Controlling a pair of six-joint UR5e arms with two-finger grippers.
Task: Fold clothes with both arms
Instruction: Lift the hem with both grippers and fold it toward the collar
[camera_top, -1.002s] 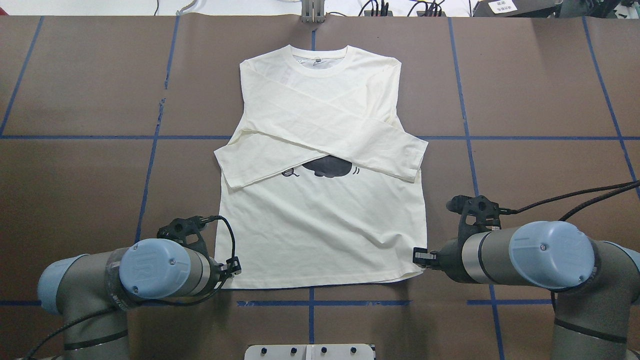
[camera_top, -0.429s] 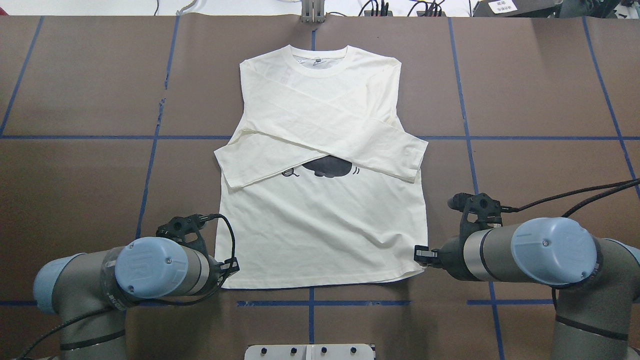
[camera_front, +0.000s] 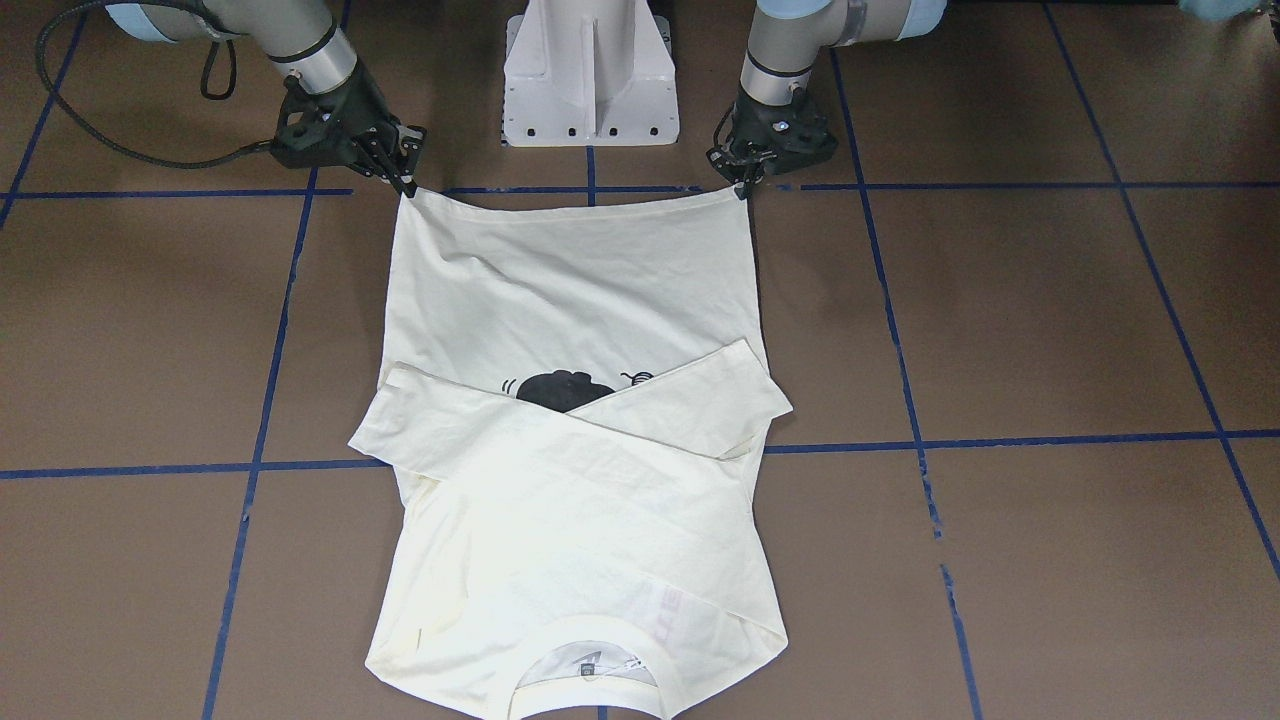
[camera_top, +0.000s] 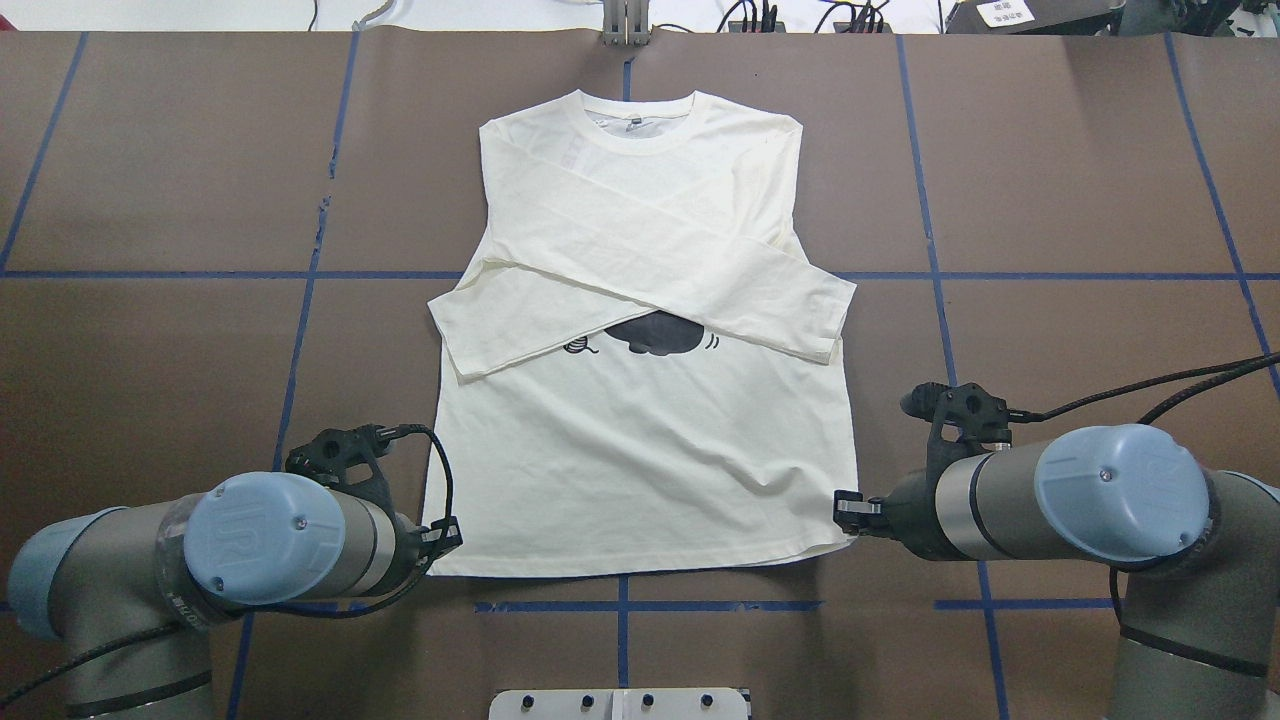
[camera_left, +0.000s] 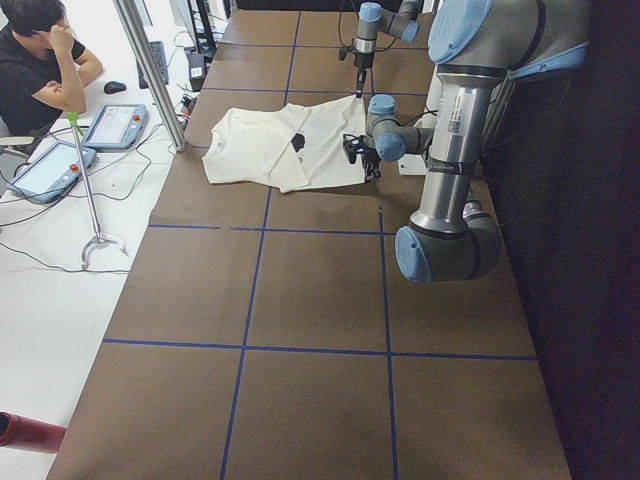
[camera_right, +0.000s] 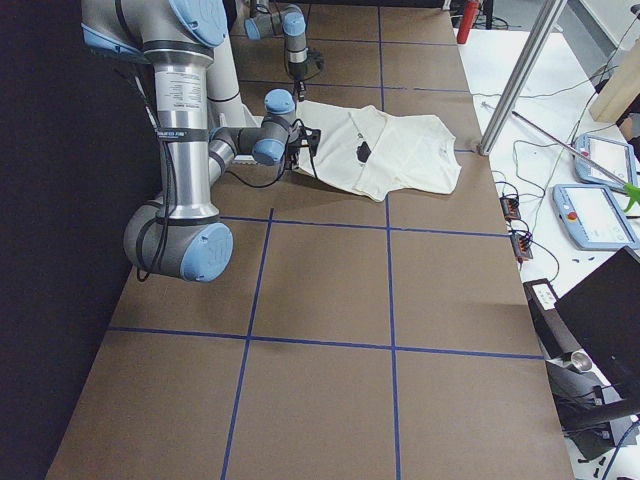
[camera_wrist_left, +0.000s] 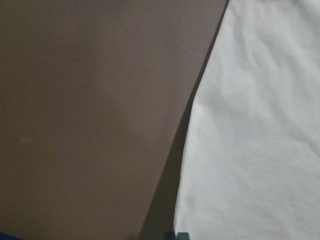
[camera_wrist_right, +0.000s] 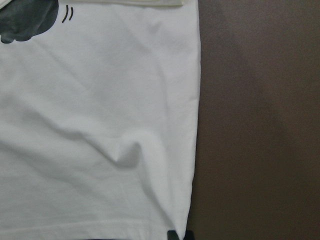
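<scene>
Left arm (camera_top: 120, 590), light-blue joint cap (camera_top: 265, 535): a raised maker's mark is faintly legible as "UR". T-shirt (camera_top: 650, 450): pale reddish lettering (camera_front: 668, 603) shows through a folded sleeve near the collar and cannot be read. The neck label (camera_front: 588, 668) is too small to read. White paper label (camera_top: 1005, 12) beyond the table's far edge: dark characters present, illegible.

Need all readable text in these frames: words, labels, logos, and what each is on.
"UR", faint: blue cap on the left arm.
Neck tag of the shirt: too small to read.
Pinkish lettering showing through a sleeve: too faint to read.
White label beyond the table's far edge: too small to read.
Black print on the shirt: a picture, no words visible.
</scene>
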